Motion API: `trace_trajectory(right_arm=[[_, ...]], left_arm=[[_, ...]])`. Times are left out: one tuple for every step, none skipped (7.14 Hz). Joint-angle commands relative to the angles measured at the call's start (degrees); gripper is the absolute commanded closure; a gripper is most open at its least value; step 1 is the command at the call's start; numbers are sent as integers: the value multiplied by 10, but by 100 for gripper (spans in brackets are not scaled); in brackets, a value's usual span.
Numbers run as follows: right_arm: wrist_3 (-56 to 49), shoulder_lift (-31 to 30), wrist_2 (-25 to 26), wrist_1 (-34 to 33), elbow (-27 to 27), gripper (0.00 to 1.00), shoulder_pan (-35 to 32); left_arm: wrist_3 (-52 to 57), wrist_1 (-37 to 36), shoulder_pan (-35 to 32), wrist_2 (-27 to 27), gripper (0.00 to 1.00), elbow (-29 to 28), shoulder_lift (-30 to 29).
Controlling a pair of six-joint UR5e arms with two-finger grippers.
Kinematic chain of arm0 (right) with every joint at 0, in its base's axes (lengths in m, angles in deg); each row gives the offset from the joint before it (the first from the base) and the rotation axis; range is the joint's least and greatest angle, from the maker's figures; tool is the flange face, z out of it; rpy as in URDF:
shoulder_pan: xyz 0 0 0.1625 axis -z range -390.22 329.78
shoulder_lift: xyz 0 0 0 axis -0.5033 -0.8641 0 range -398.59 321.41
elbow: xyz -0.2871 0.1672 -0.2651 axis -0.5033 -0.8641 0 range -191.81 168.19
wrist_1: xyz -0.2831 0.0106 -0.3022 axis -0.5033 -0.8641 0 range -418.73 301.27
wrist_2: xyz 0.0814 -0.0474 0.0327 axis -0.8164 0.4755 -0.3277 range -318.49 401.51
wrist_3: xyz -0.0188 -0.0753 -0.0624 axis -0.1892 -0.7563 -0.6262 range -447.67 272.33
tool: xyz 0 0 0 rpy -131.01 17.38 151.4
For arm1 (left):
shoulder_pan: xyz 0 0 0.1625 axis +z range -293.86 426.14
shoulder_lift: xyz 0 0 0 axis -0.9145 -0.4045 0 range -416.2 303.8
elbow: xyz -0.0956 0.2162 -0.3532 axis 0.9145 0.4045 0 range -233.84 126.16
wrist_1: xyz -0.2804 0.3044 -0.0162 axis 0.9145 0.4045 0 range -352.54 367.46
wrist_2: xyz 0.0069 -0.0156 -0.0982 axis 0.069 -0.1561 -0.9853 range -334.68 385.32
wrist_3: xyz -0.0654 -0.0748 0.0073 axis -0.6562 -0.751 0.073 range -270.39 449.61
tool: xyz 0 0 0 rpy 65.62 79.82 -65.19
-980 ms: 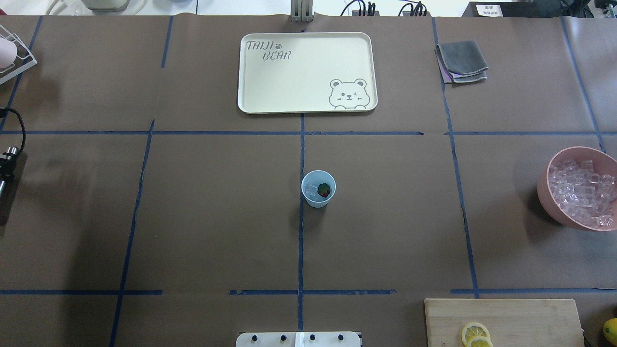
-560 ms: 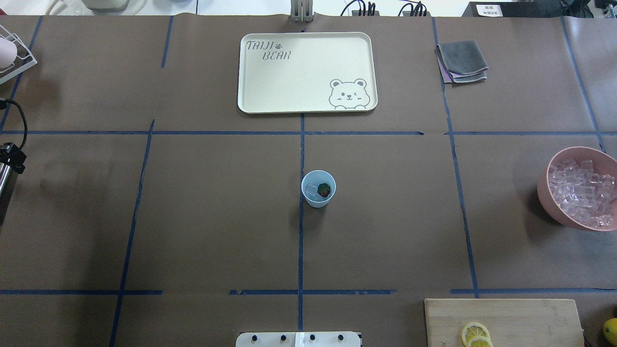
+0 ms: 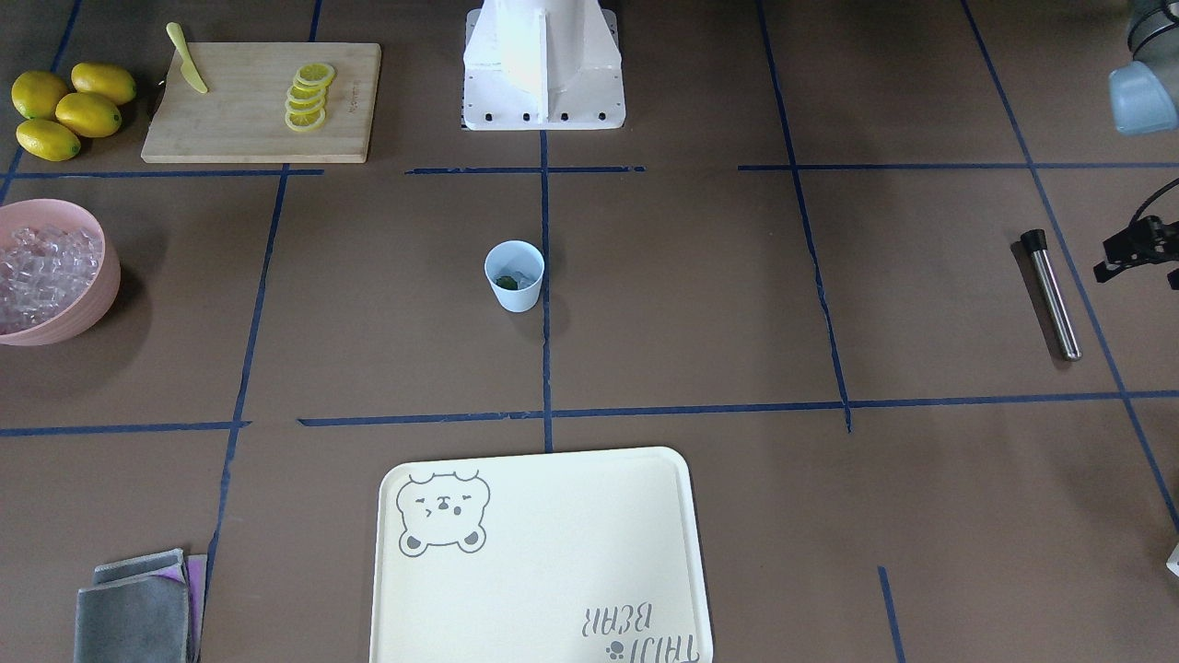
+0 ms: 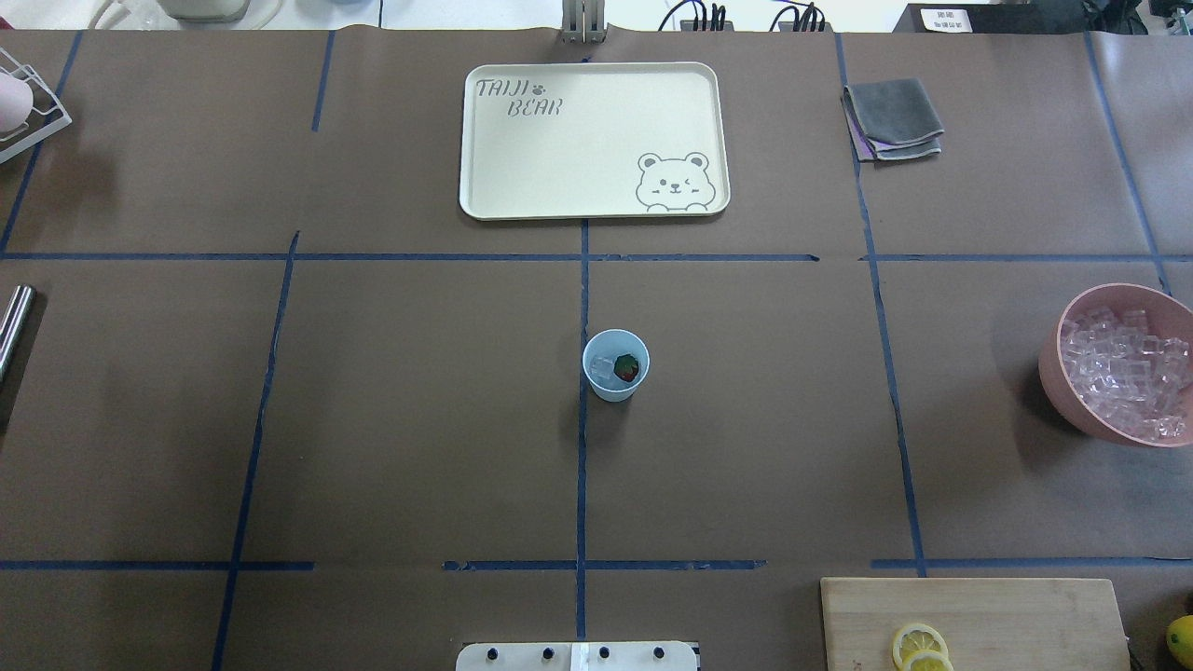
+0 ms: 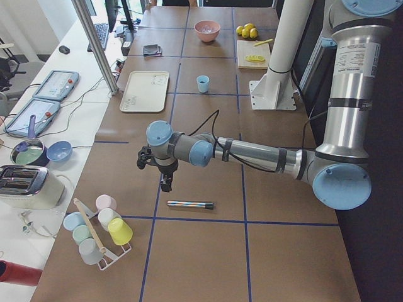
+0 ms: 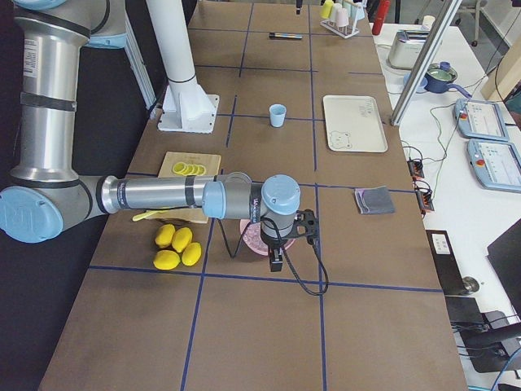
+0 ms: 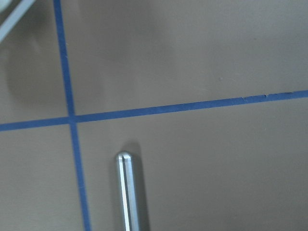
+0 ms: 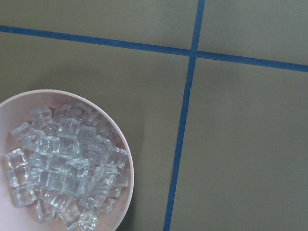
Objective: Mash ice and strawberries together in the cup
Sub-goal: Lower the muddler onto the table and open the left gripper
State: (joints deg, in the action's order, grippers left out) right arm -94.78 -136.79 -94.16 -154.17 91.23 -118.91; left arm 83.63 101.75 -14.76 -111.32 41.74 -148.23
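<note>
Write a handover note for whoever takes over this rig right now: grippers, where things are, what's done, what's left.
Left gripper: hangs near the metal rod, which lies flat on the table, ungripped. It is open.
Right gripper: above the pink bowl; its state cannot be told.
The cup stands upright mid-table, with ice and the strawberry inside. Both look unmashed.
Done: cup loaded.
Left: move the left arm away; the rod has just been put down.
</note>
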Motion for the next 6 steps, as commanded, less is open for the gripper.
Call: trace_trajectory(right_arm=[[-4,6,11,-2,-15,0,0],[-2,12,9,-2,-28,0,0],[2,26,10,-4,-39,0,0],[2,34,10,-4,-52,0,0],[2,35,11,-4,-51,0,-1],[2,41,11,-4,-53,0,0]], left_arm=[[156,-68,-96,-9,0,-1,6],[198,-97,-117,-11,0,7,16],[197,-143,-122,-10,0,27,15],[197,-190,-123,-7,0,39,9],[196,-193,-124,-7,0,52,19],[185,-192,-124,-6,0,53,34]])
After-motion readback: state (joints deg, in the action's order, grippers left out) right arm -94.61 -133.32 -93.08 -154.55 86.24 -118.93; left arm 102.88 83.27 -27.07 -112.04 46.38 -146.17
